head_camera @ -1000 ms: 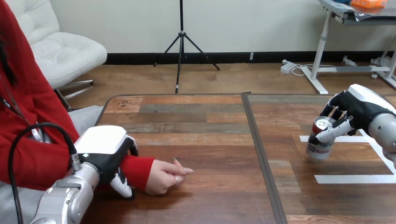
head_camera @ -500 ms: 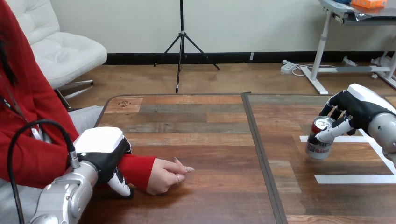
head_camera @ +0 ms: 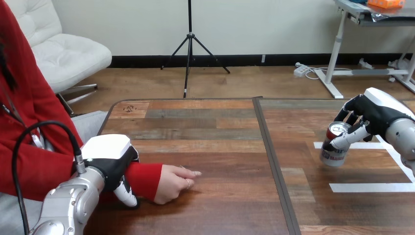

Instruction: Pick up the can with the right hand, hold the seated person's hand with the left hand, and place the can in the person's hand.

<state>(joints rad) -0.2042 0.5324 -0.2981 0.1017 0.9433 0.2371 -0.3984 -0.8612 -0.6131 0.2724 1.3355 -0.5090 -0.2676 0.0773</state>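
A silver and red can (head_camera: 335, 145) stands on the table at the right, tilted slightly. My right hand (head_camera: 369, 117) is wrapped around its top, thumb in front and fingers behind. The person's hand (head_camera: 174, 182) rests palm down on the table at the lower left, its red sleeve (head_camera: 145, 178) running back to the left. My left hand (head_camera: 111, 166) sits over that sleeved wrist with its fingers curled down around it.
White tape strips (head_camera: 370, 187) mark the table around and in front of the can. A dark seam (head_camera: 272, 161) divides the wooden table (head_camera: 215, 142) down the middle.
The person's fingers have flattened out a little on the table. My left hand shifted slightly left on the wrist. The can and my right hand stayed in place.
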